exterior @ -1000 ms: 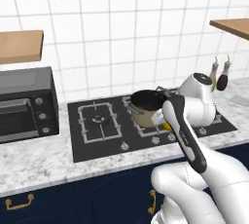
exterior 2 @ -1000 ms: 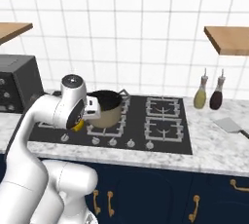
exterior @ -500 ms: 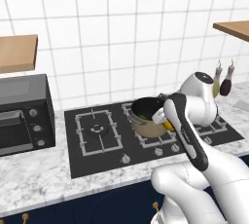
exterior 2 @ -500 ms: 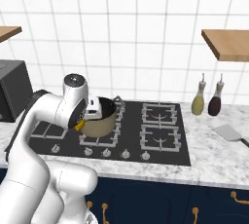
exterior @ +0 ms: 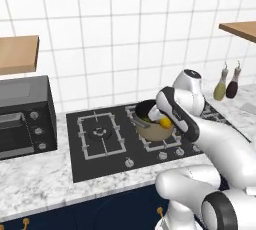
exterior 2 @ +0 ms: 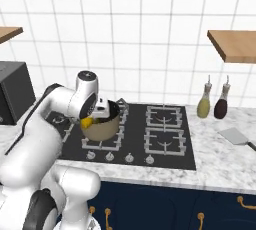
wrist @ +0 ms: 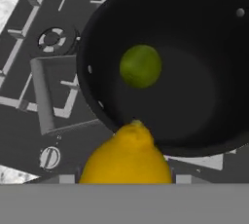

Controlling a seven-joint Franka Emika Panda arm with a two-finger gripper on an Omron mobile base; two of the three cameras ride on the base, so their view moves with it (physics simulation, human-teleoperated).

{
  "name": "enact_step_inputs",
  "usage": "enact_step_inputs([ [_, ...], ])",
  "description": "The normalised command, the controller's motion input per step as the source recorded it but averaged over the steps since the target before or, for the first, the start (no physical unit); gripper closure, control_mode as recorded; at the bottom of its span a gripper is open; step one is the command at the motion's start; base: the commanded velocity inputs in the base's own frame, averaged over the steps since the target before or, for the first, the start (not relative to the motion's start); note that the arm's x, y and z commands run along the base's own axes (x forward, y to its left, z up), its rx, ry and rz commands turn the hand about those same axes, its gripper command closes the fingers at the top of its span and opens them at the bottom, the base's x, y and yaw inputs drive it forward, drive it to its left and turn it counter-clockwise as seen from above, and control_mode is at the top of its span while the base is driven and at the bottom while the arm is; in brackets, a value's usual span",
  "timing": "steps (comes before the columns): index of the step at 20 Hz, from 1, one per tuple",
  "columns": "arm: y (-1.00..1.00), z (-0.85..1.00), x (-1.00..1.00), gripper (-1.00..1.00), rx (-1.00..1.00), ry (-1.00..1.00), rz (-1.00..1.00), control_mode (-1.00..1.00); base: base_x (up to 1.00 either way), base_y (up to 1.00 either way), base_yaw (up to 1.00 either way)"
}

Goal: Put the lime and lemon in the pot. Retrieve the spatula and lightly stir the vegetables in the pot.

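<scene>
The tan-gold pot point(exterior: 152, 132) point(exterior 2: 102, 129) stands on the hob's middle burner. In the hand view its dark inside point(wrist: 204, 72) holds the green lime point(wrist: 140, 66), lying loose near the middle. My gripper point(exterior: 166, 123) point(exterior 2: 88, 122) is shut on the yellow lemon point(wrist: 126, 157) point(exterior: 164, 122), held just outside and above the pot's near rim. The grey spatula point(exterior 2: 235, 136) lies flat on the marble counter far to the right of the hob, apart from the arm.
The black hob point(exterior: 100, 144) carries raised burner grates. A black microwave point(exterior: 22, 116) sits at the counter's left. Two bottles point(exterior 2: 212, 101) stand by the wall right of the hob. Wooden shelves hang at both sides, with a hood overhead.
Both base views have shifted slightly, so the camera has moved. The gripper with the lemon has drawn closer to the pot's rim.
</scene>
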Motion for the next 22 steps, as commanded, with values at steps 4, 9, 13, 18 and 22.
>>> enact_step_inputs([
  [4, 0.0, 0.0, 1.0, 1.0, 0.01, 0.19, 0.0, -1.0, 0.0, 0.0, 0.0],
  [9, 0.0, -0.29, 1.0, 1.0, 0.0, 0.13, -0.02, -1.0, 0.0, 0.0, 0.0],
  [13, 0.0, -0.81, 0.45, 1.0, -0.08, 0.06, -0.01, -1.0, 0.0, 0.0, 0.0],
  [18, 0.0, -0.46, 0.38, 1.0, -0.01, 0.01, -0.01, -1.0, 0.0, 0.0, 0.0],
  [22, 0.0, -0.12, -0.01, 1.0, 0.0, 0.0, 0.0, -1.0, 0.0, 0.0, 0.0],
])
